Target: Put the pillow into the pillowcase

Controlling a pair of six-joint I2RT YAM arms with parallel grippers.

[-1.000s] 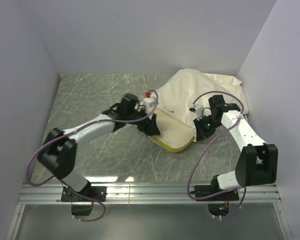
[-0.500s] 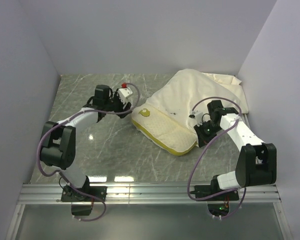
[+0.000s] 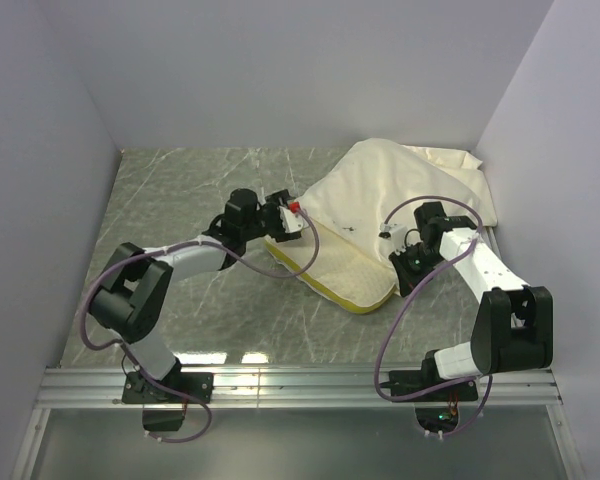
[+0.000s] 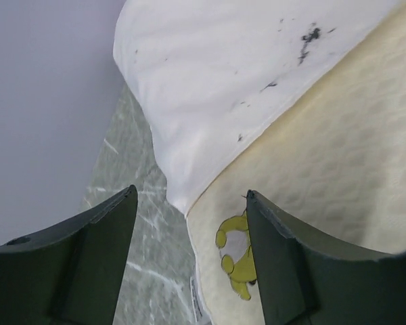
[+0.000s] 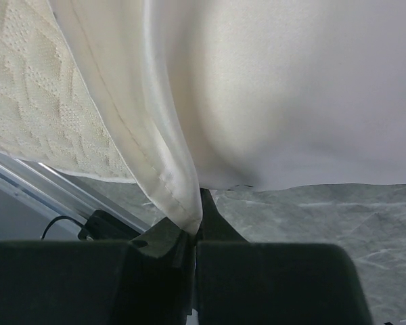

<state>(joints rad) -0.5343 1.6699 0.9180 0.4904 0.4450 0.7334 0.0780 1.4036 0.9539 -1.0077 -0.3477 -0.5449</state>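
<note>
Two grippers work at the right half of the desk (image 3: pixel 170 190). Left gripper (image 4: pixel 189 200) gapes wide and holds nothing, its jaws either side of the pillow (image 3: pixel 345 270) corner and the pillowcase (image 3: pixel 380 185) hem. Right gripper (image 5: pixel 193 233) is pinched tight on that hem. The pillow lies toward the right edge, far part covered by the pillowcase, yellow-banded near end sticking out.

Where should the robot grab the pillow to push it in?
The bare left corner of the pillow, the one with the yellow logo, coming from the left. The pillowcase drapes over the rest, and the open left end effector faces that plump corner.
</note>
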